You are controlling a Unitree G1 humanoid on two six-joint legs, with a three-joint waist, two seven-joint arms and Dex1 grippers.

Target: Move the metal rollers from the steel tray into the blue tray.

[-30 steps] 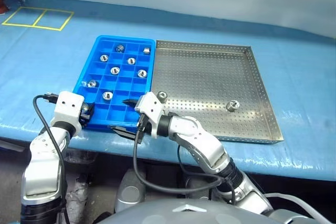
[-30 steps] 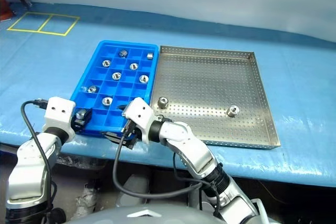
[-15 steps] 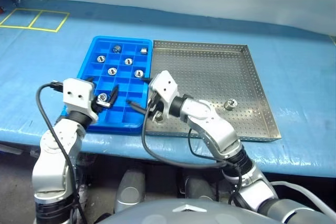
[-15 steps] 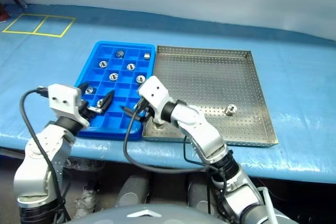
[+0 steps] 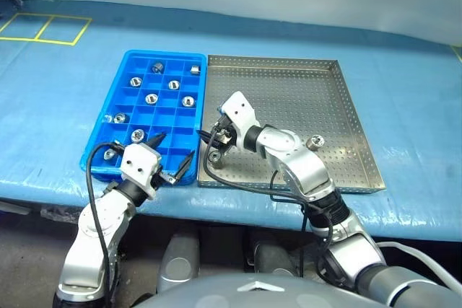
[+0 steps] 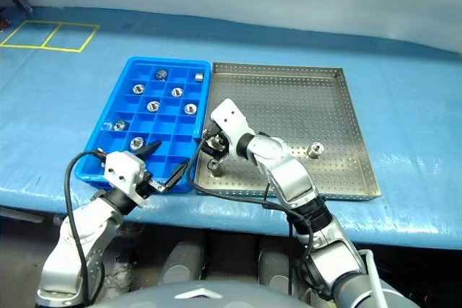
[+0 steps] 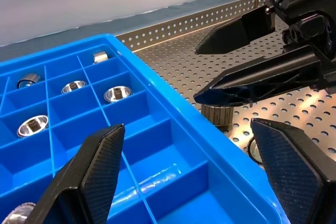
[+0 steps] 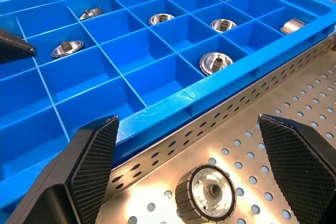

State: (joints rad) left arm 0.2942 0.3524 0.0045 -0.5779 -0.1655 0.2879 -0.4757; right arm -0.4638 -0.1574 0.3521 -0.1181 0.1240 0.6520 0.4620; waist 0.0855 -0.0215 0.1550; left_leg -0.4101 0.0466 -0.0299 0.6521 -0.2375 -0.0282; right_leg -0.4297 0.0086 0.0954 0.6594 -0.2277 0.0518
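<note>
At the steel tray's (image 5: 339, 117) nine o'clock edge, the right gripper (image 8: 205, 145), wide open and empty, straddles a roller (image 8: 206, 191), ready to drop and close, while the left gripper (image 5: 173, 160) hangs open and empty over the blue tray (image 5: 119, 99).

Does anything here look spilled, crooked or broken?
Nothing stands out. The blue tray sits squarely beside the steel tray, and its rollers each lie in their own compartment. Three metal rollers remain in the steel tray.
</note>
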